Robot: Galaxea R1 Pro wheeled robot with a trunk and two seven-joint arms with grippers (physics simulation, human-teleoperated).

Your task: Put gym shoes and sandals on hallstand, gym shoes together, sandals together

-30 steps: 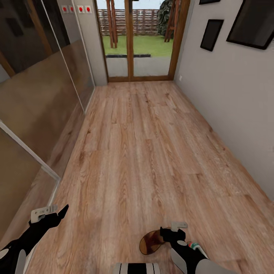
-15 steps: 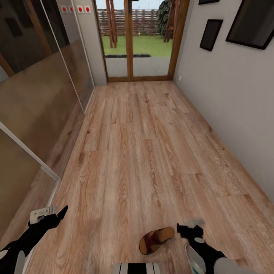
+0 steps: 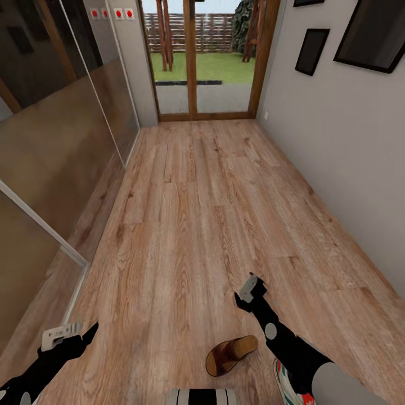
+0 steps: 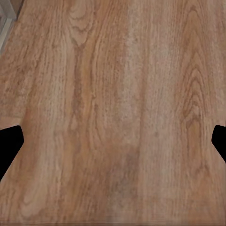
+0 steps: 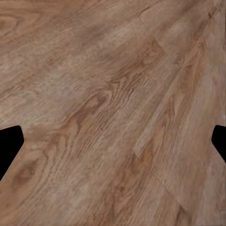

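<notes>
One sandal (image 3: 230, 355) lies on corridor floor (image 3: 191, 225), long axis angled toward right wall. My right end effector (image 3: 247, 292), spread and empty, hovers just beyond it; left end effector (image 3: 70, 334) farther, also spread.

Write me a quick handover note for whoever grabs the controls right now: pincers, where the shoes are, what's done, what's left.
Left pincer: open, holding nothing, low over the corridor floor at the head view's left.
Right pincer: open, holding nothing, raised above the floor just beyond the sandal.
One sandal lies on the floor in front of the robot's base. One gym shoe is on the floor under the right forearm, partly hidden.
The other sandal, the other gym shoe and the hallstand are outside these views.
Done: nothing visibly racked.
Left: pick up all four, set them on the hallstand, gym shoes together, sandals together.
</notes>
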